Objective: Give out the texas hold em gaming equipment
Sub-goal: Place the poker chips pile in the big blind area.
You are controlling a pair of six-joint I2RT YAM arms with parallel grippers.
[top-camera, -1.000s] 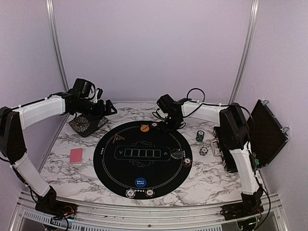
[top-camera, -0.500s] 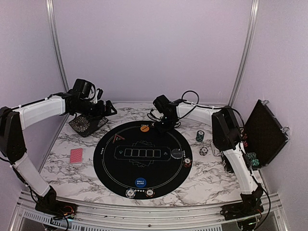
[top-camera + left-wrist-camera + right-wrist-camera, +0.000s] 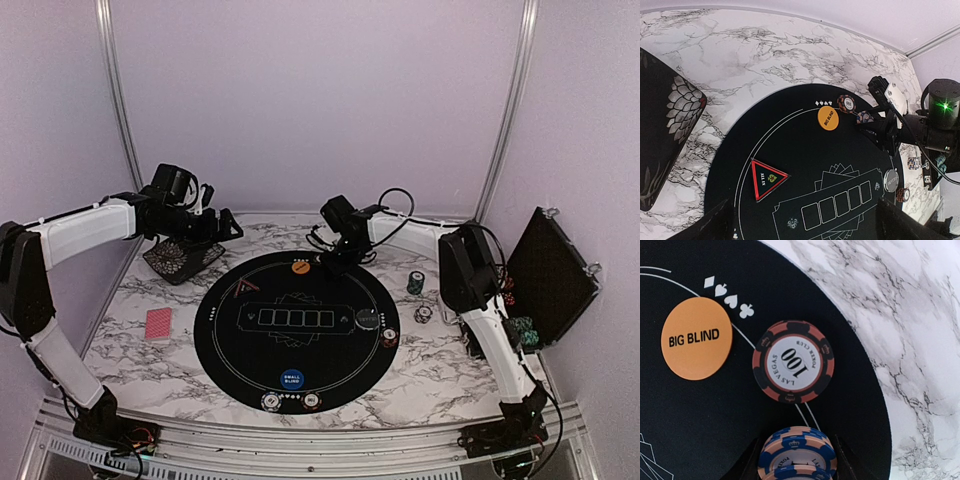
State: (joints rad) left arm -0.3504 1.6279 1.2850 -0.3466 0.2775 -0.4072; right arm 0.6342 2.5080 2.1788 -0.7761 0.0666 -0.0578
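Upper centre of the overhead view: right gripper (image 3: pixel 335 260) setting chips at the big-blind seat.

Its fingers (image 3: pixel 844 460) are closed on a small stack of blue-and-cream chips (image 3: pixel 796 450), held low over the rim of the round black mat (image 3: pixel 705 415) just below the red 100 chip (image 3: pixel 792 362), which lies beside the orange BIG BLIND button (image 3: pixel 696 337); apparently this stake is meant to join it. Left gripper (image 3: pixel 225 225), jaws spread wide and empty, hangs at upper left over a patterned black box (image 3: pixel 180 260), likely parked clear. Red-backed cards (image 3: pixel 159 324) lie at left, off the mat.
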